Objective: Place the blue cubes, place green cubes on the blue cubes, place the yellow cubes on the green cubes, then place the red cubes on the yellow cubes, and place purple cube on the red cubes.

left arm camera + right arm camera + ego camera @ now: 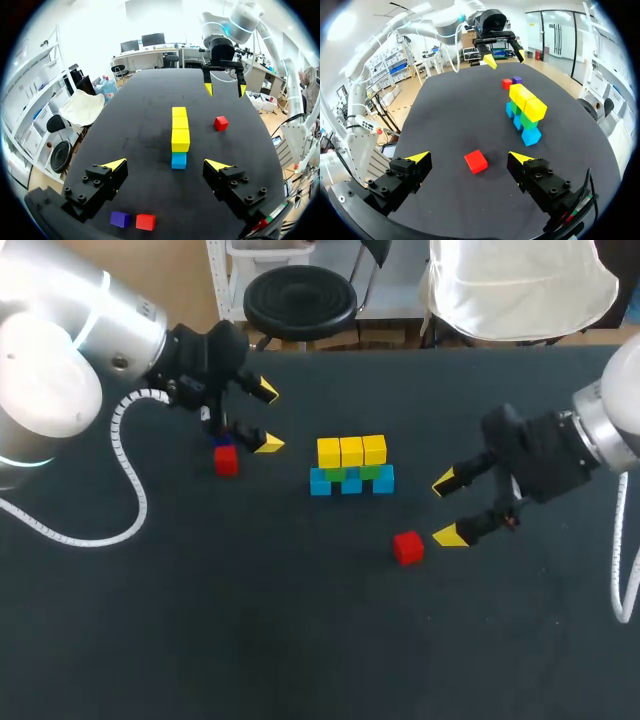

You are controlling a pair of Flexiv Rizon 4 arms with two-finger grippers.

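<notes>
A stack stands mid-table: a row of blue cubes (351, 482), green cubes (352, 473) on them, yellow cubes (351, 451) on top. One red cube (408, 547) lies loose near the front, just left of my open right gripper (447, 508); in the right wrist view that red cube (476, 161) sits between and ahead of the fingers. A second red cube (226, 461) lies under my open left gripper (267, 418), with a purple cube (120, 219) beside the red cube (145, 222) in the left wrist view. The purple cube is mostly hidden in the head view.
The black table (250, 620) stretches wide and bare toward the front. A white coiled cable (125, 455) hangs from my left arm over the table's left side.
</notes>
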